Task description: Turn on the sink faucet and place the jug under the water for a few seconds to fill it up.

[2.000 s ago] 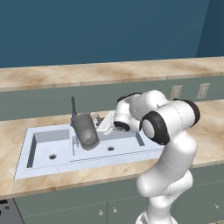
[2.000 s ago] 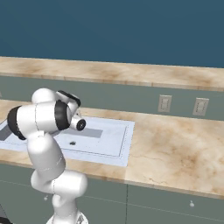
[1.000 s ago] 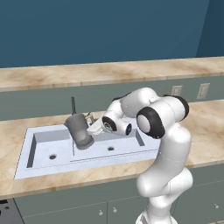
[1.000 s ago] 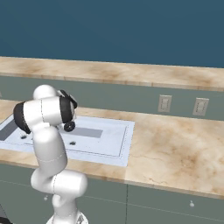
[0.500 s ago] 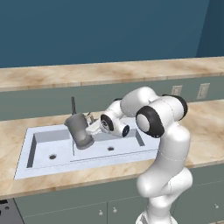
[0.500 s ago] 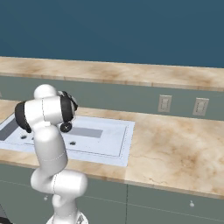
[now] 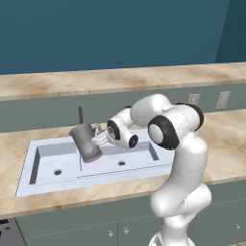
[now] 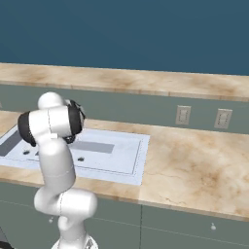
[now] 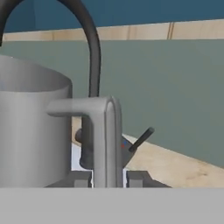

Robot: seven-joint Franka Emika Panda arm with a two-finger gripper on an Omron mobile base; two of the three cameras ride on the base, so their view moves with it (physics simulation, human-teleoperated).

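Observation:
The jug, a grey cylinder, hangs tilted over the sink just in front of the thin dark faucet. My gripper reaches in from the right and is shut on the jug's loop handle. In the hand view the handle stands between my fingertips, with the jug body to its left. Behind it rise the curved faucet spout and its short side lever, which is angled up. I cannot make out any water stream. The sink also lies behind my arm in the right base view.
Marble counter runs to the right of the sink. A raised ledge runs along the back above a grey-green wall. Two wall outlets sit at the right, the outlets also showing from the other side.
Over two seconds my arm swung left, bringing the jug closer to the faucet. In the last half second it has barely shifted.

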